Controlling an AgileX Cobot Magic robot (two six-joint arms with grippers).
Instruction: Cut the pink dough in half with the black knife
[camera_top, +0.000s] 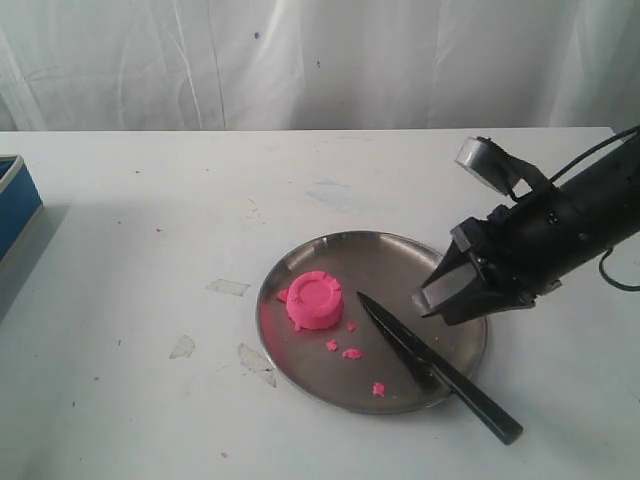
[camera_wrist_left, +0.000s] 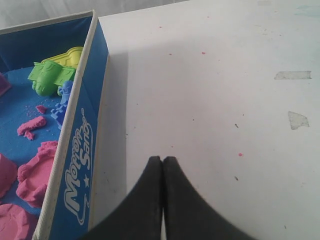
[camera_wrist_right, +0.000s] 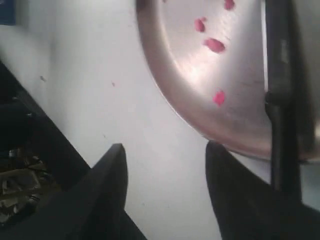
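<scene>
Exterior view, item one: we list a small round puck of bright pink dough (camera_top: 314, 299) with a ridged top, whole and uncut, sitting on the left half of a round shallow steel plate (camera_top: 390, 262). Item two: a slim all-black knife (camera_top: 435, 367) lies flat, its point aimed at the puck and its handle running out over the plate's rim onto the table. We judge that this leaves the handle free for a grasp. A few pink crumbs (camera_top: 350, 352) lie between puck and blade. Item three: the right gripper (camera_top: 442, 282) hangs over the plate's right side, just above the knife, jaws about half open and empty; we read this as a stance for picking up the knife. Item four: the left gripper (camera_wrist_left: 162, 162), pressed together on nothing, is parked beside a blue cardboard box (camera_wrist_left: 80, 150) of moulding sand and plastic toys, well apart from the plate, presumably to keep clear of the work. Surface: a white table (camera_top: 150, 200), scuffed, with torn scraps of clear tape (camera_top: 228, 287). Room: a creased white curtain (camera_top: 300, 60) closes the back.
</scene>
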